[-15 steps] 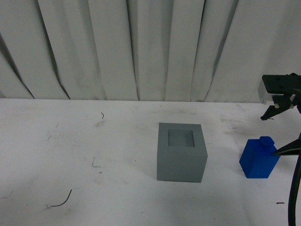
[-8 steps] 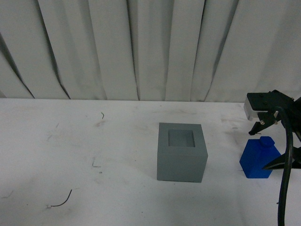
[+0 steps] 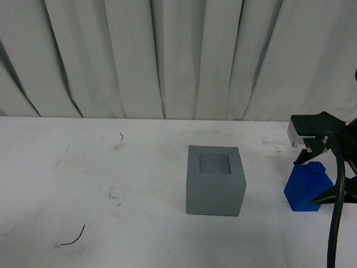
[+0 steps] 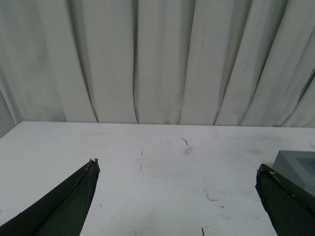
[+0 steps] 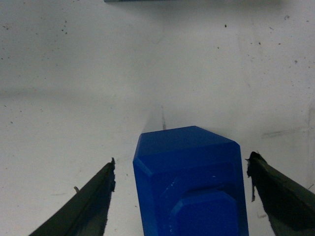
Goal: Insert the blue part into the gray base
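- On the right side of the table (image 3: 83,184), the blue block (image 3: 305,191) stands upright on the white top with its small stud uppermost
- It is well apart from the gray cube (image 3: 215,180), which sits near the middle of the table with the square hollow in its top face empty
- The right claw (image 3: 305,182) is down at the block and spread wide, one finger on each side of it
- In the right wrist view the block (image 5: 189,182) sits between the two dark fingers (image 5: 83,206), with a strip of bare table on both sides, so nothing is gripped yet
- The left claw (image 4: 177,166) hangs over the left part of the table, released and holding nothing, and a corner of the cube (image 4: 298,164) shows beside one of its fingers
- The step in hand looks like the pick-up of the block, at the point just before the squeeze
- The gap seems narrower on one side than the other, so the next move calls for an even closing on the flat sides, below the stud, without shoving or twisting the block
- After that it calls for a straight lift, a carry leftward over the cube, squaring the block to the hollow, and a slow lowering into it
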Robot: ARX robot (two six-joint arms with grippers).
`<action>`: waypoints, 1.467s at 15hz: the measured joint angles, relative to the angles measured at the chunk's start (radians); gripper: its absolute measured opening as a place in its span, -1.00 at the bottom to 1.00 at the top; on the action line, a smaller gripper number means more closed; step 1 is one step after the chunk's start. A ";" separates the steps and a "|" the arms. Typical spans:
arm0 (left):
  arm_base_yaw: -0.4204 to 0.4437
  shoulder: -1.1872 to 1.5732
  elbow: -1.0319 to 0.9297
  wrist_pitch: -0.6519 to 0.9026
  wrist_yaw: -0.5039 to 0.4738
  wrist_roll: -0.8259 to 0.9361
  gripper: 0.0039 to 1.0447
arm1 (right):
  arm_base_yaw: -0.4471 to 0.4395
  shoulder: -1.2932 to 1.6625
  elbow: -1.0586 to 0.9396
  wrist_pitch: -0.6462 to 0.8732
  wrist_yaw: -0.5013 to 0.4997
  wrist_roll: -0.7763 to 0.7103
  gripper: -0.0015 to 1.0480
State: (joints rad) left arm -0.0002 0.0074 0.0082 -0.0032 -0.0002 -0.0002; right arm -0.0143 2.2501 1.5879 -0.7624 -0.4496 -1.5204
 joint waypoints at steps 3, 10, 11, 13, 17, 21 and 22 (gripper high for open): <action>0.000 0.000 0.000 0.000 0.000 0.000 0.88 | -0.006 0.000 -0.008 0.026 -0.005 0.000 0.04; 0.000 0.000 0.000 0.000 0.000 0.000 0.88 | -0.012 -0.013 -0.007 -0.026 -0.013 0.008 -0.10; 0.000 0.000 0.000 0.000 0.000 0.000 0.88 | -0.010 -0.024 -0.007 -0.055 -0.016 0.012 -0.10; 0.000 0.000 0.000 0.000 0.000 0.000 0.88 | 0.016 -0.100 0.054 -0.143 -0.038 0.028 -0.10; 0.000 0.000 0.000 0.000 0.000 0.000 0.88 | 0.080 -0.159 0.167 -0.244 -0.082 0.060 -0.10; 0.000 0.000 0.000 0.000 0.000 0.000 0.88 | 0.167 -0.154 0.202 -0.258 -0.079 0.122 -0.10; 0.000 0.000 0.000 0.000 0.000 0.000 0.88 | 0.193 -0.140 0.237 -0.267 -0.079 0.137 -0.10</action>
State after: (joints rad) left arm -0.0002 0.0074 0.0082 -0.0032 -0.0002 0.0002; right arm 0.1791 2.1105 1.8252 -1.0294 -0.5282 -1.3830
